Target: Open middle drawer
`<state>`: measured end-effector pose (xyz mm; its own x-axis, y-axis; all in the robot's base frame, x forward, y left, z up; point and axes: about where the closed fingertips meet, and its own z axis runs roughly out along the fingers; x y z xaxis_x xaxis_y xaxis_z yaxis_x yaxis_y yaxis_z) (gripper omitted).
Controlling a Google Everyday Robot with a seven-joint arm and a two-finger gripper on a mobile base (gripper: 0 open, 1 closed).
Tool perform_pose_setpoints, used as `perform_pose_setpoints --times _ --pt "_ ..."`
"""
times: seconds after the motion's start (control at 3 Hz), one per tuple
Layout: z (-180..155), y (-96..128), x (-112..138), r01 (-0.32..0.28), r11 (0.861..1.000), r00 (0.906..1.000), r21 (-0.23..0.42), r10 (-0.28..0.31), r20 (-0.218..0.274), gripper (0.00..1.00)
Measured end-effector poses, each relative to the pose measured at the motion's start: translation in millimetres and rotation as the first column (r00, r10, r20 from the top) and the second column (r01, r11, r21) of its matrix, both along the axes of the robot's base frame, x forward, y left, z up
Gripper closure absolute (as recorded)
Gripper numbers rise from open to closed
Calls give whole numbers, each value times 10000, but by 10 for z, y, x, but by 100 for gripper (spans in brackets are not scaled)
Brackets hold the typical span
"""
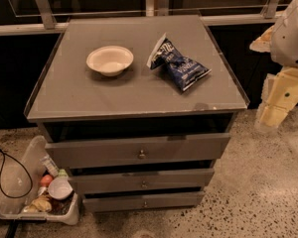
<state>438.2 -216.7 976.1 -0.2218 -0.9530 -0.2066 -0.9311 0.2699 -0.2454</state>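
A grey cabinet with three drawers stands on a speckled floor. The middle drawer is the mid-sized front, between the tall, wide top drawer and the narrow bottom drawer. Its small round metal knob sits at the centre of the front. A dark gap shows above each drawer front.

On the worktop, a white bowl stands left of centre toward the back edge. A crumpled blue snack bag lies right of centre, apart from the bowl and pointing toward the front right corner.

The end effector hangs beyond the right edge of the worktop, just past the front right corner, above the floor. It is well apart from the middle drawer and its knob, and it holds nothing. It is open.

On the floor by the cabinet's left front corner lies a clear plastic bin with small items inside, and a black cable loops beside it.
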Motion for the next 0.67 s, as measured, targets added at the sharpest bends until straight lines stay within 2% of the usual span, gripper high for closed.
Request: perform_pose_setpoints --times 0.33,0.67 --pt "-9 3 11 67 10000 10000 -19 -67 28 0" --pt "-294 25 -52 391 9981 9987 481 -375 -333 0"
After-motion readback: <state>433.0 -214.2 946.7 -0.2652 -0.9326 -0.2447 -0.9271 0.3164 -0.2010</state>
